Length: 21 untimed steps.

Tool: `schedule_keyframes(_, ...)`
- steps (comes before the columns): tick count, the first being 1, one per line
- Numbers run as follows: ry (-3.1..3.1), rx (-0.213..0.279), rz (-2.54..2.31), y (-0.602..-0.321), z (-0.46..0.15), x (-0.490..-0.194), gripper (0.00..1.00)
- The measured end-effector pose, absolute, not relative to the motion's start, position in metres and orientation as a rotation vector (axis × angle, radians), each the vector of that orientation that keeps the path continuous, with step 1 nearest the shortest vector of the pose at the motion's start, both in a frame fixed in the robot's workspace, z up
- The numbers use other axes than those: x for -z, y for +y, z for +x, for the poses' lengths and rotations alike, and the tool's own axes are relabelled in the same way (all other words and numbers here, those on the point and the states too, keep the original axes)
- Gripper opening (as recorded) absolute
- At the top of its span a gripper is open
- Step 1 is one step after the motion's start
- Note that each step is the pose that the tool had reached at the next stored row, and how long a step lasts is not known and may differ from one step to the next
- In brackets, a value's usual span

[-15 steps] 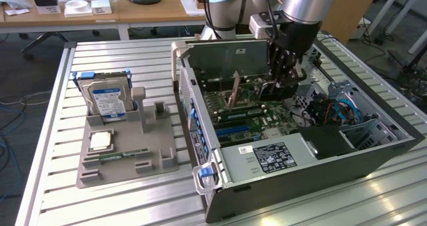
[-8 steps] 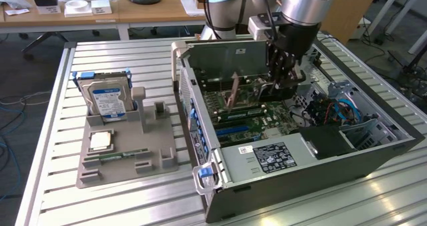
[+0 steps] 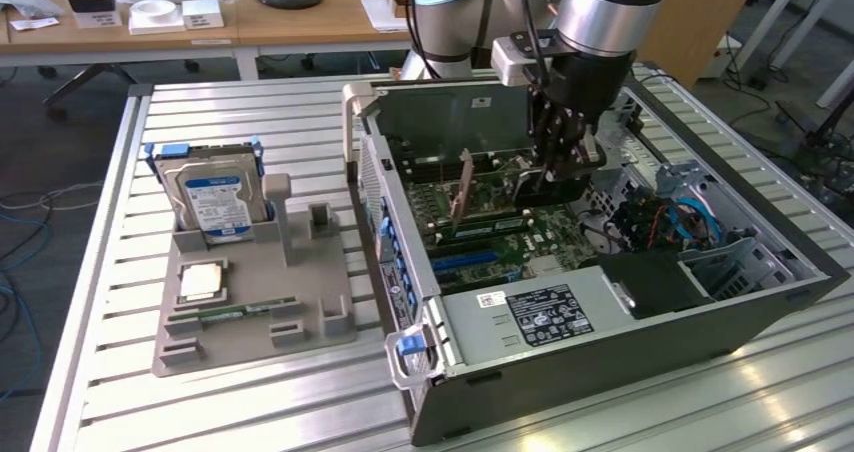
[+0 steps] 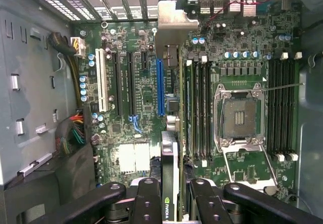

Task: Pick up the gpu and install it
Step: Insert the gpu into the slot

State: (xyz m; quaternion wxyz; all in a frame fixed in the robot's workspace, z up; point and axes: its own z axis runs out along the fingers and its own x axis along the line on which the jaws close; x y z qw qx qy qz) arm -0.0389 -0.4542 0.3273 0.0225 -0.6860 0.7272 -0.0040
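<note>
The gpu (image 4: pixel 170 158) stands on edge inside the open computer case (image 3: pixel 587 322), with its black cooler face and green board seen edge-on. Its silver end bracket (image 4: pixel 174 24) is short of the case's rear slot openings. My gripper (image 4: pixel 174 206) is shut on the card, one black finger (image 4: pixel 146 204) on each side. The card runs alongside the long blue slot (image 4: pixel 160 88) on the motherboard; I cannot tell whether it is seated. In the exterior view my gripper (image 3: pixel 558 167) reaches down into the case with the gpu (image 3: pixel 545 190) below it.
The empty processor socket (image 4: pixel 239 115) and memory slots (image 4: pixel 199 108) lie beside the card. Cables (image 4: pixel 73 133) bunch at the case wall. On the exterior view's left, a grey holder (image 3: pixel 320 322) carries a hard drive (image 3: pixel 214 197), a processor (image 3: pixel 200 280) and a RAM stick (image 3: pixel 234 312).
</note>
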Motion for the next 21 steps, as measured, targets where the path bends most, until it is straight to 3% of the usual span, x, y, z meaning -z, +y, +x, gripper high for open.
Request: schedule_keyframes(21, 2.257, 0.011, -2.129, -0.4542, -0.0389, -0.3258, 0.27)
